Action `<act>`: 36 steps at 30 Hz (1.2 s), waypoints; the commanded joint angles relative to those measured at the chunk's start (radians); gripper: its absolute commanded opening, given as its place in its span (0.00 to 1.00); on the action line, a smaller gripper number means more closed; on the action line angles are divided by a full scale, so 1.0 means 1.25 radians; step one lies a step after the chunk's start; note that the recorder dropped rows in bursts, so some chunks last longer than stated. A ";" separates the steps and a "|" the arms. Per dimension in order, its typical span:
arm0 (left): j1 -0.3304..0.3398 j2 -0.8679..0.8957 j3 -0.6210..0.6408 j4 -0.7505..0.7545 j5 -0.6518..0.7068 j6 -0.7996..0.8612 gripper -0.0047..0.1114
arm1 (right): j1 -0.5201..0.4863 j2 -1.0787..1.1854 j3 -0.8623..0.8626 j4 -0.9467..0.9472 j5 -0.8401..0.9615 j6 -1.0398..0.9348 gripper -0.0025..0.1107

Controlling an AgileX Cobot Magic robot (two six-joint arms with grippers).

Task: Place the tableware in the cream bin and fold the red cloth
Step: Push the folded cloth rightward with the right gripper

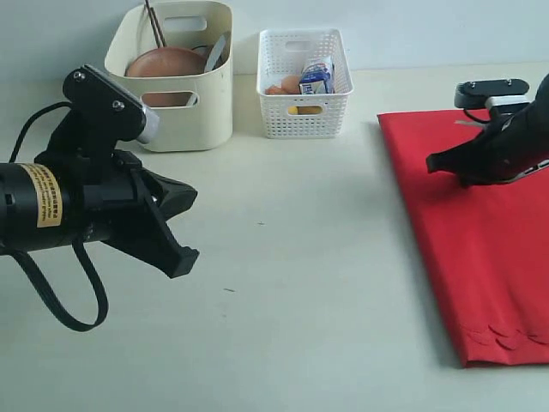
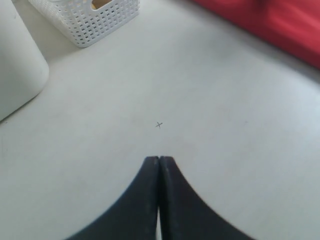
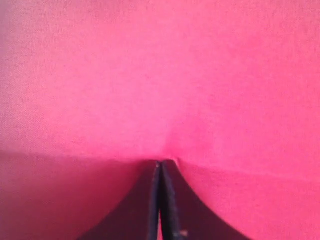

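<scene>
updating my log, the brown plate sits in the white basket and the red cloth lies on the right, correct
Not quite. The plate is in the cream bin, not the basket, as the exterior view shows. The cloth does lie on the right.

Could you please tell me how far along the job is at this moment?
Done: no tableware shows on the table; a plate and chopsticks sit in the cream bin. In hand: the right gripper is shut on a crease in the cloth. Left: finishing the fold; the left gripper is shut, empty.
</scene>
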 commanded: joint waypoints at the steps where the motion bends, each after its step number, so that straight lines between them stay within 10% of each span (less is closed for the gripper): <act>1: 0.001 -0.002 0.005 0.000 -0.011 -0.004 0.05 | 0.005 0.011 -0.015 -0.012 0.096 0.001 0.02; 22: 0.001 -0.002 0.005 0.000 -0.011 -0.004 0.05 | -0.098 -0.024 0.070 -0.040 0.101 0.105 0.02; 36: 0.001 -0.002 0.005 0.000 -0.011 -0.003 0.05 | 0.002 0.197 -0.290 -0.036 0.245 0.021 0.02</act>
